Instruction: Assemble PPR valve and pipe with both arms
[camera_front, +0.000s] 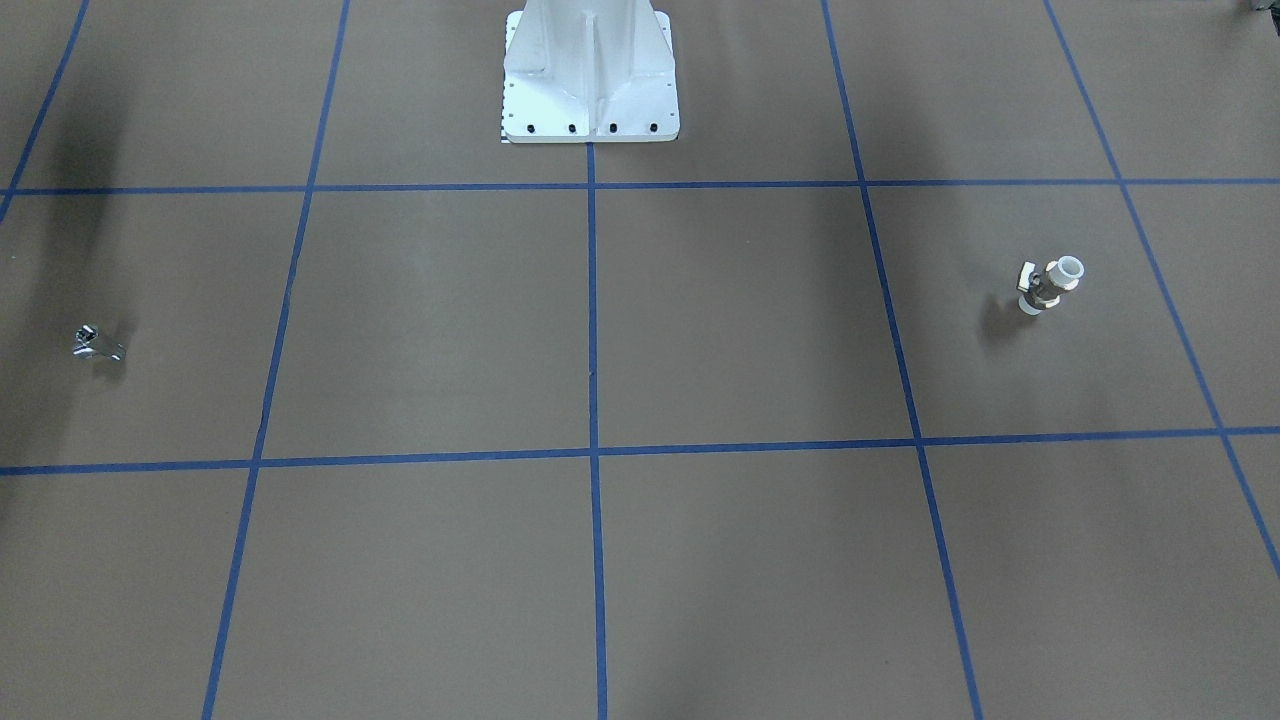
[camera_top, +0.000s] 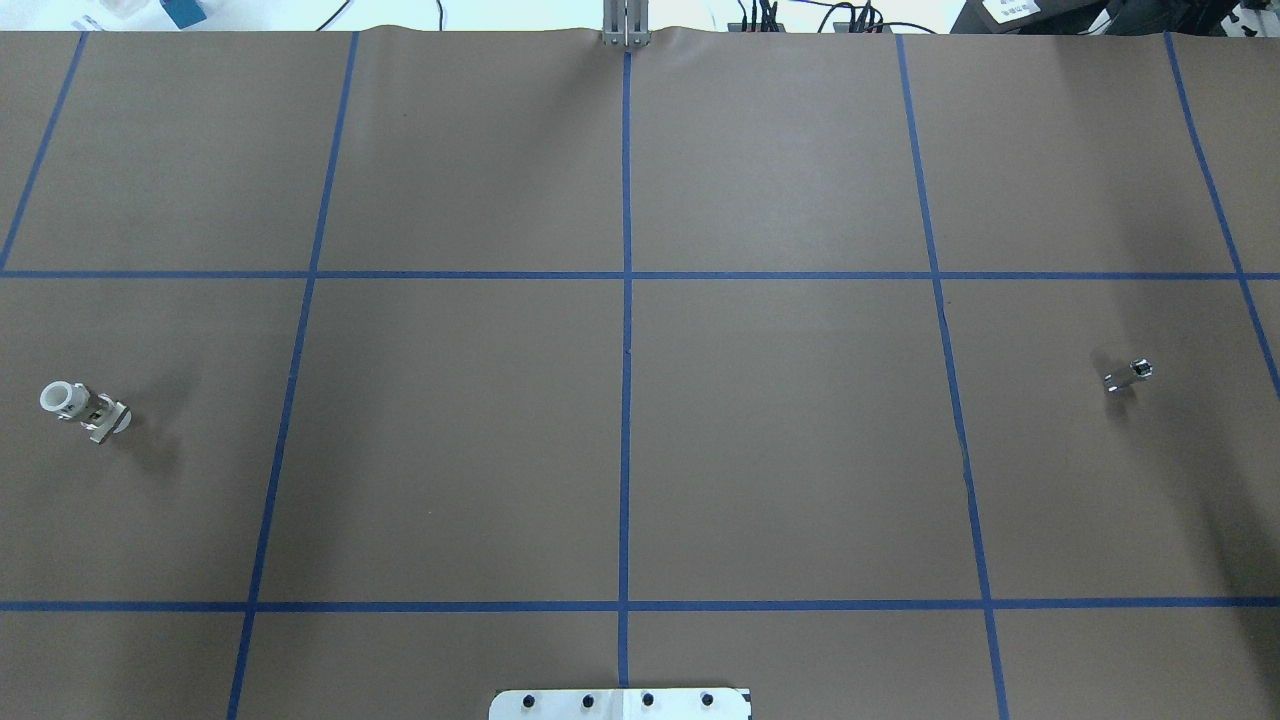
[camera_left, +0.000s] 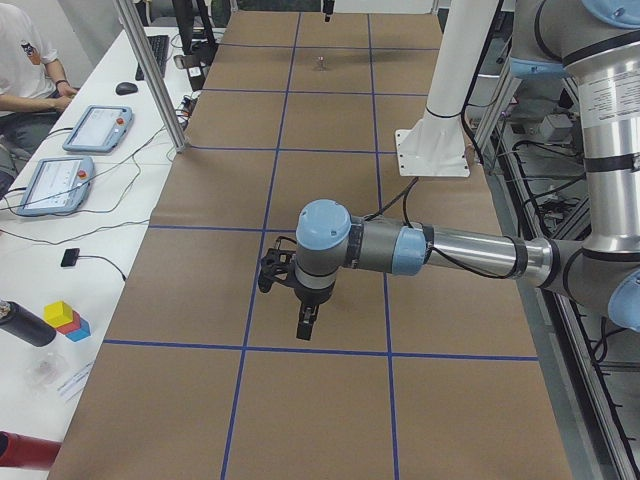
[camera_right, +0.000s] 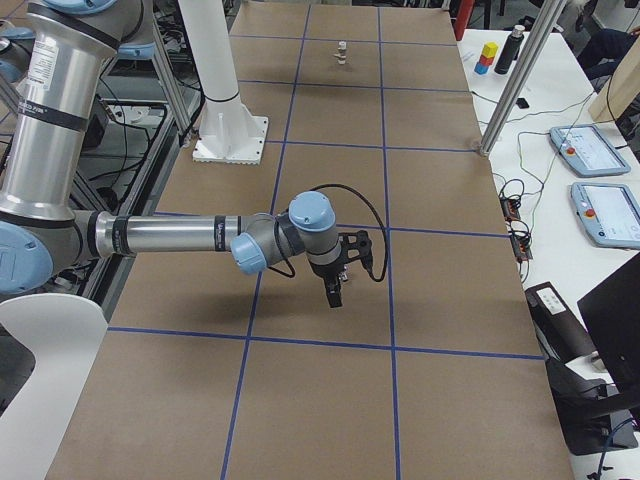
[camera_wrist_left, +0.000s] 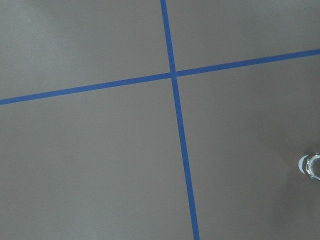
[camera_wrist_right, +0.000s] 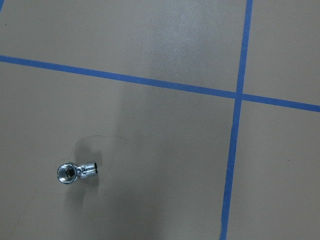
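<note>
Above the brown tabletop (camera_top: 780, 440), the left fingers (camera_left: 304, 326) are hanging point-down and holding nothing that shows, though whether they are spread or pressed together cannot be told from this side angle. The right fingers (camera_right: 334, 293) are hanging the same way at the opposite end, and their state cannot be told either. Neither pair is appearing in the overhead or front cameras. The PPR valve (camera_top: 85, 408) is sitting at nine o'clock in the overhead view, apparently standing on one white ring end, and is peeking in at the three o'clock edge of the left wrist camera. The pipe (camera_top: 1128, 375) is resting at three o'clock, well apart from the valve, and is showing at eight o'clock in the right wrist camera with one open mouth facing up. The white pedestal (camera_front: 590, 80) is standing at twelve o'clock in the front view. By these pictures the assembly is only beginning: neither part is being gripped, and both pickups, the bringing together and the joining are all waiting to be done.
</note>
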